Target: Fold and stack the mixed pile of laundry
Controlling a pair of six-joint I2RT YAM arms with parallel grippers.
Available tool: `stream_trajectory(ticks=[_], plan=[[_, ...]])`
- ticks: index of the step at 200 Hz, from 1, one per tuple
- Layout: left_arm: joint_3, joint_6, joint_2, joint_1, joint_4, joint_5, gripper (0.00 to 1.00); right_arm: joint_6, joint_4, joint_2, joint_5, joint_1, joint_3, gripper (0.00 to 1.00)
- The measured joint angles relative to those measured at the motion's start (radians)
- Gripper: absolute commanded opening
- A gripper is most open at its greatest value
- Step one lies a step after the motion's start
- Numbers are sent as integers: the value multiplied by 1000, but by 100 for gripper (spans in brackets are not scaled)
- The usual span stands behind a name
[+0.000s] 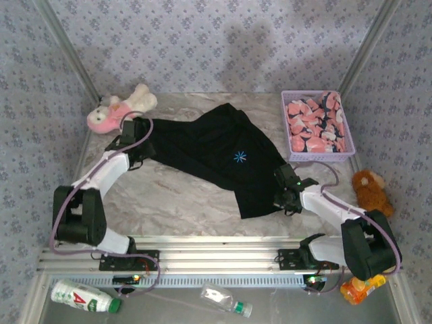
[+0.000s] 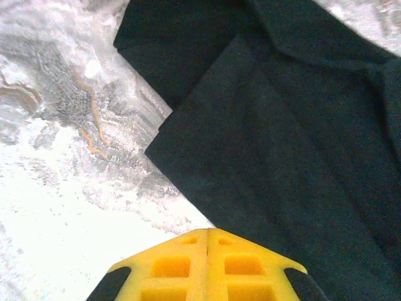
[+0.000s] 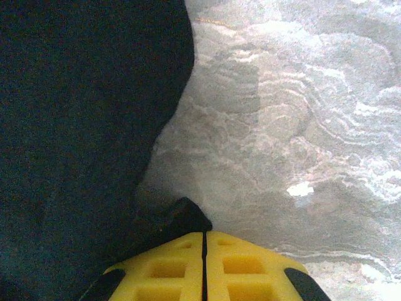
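The marbled tabletop (image 1: 182,196) is covered across its middle by the black T-shirt (image 1: 209,152), which is spread out slantwise from far left to near right. A small blue star-like mark (image 1: 239,157) is seen on the shirt. The lavender mesh basket (image 1: 317,156) is set at the far right corner, near the shirt's right edge, and the pink printed garment (image 1: 314,125) is bunched inside it. A pink-and-white plush toy (image 1: 118,111) is laid at the far left, and a brown plush toy (image 1: 371,189) at the right, apart from the shirt. The left gripper (image 2: 208,231) is closed tight at the shirt's left edge; whether cloth is caught between its fingers cannot be told. The right gripper (image 3: 203,233) is closed at the shirt's near right corner, with a tuft of black cloth pinched at its tips.
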Motion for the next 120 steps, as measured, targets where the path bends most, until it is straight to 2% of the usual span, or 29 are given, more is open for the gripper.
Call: stream_trajectory(ticks=[18,31,42,56,86,120], plan=[[-3,1,-53,-3,-36,-7,2,-4,0,2,0,1,2,12],[-13,1,-66,-3,-35,-16,23,-7,3,4,0,1,2,13],[-21,8,-59,-3,-26,-23,47,-11,7,5,0,1,2,15],[-34,7,-24,-3,8,-37,57,-15,10,5,-4,1,2,17],[-39,7,121,23,110,-41,60,-19,18,5,-11,1,2,18],[-39,-1,269,80,211,-5,56,-19,22,5,-14,1,2,18]])
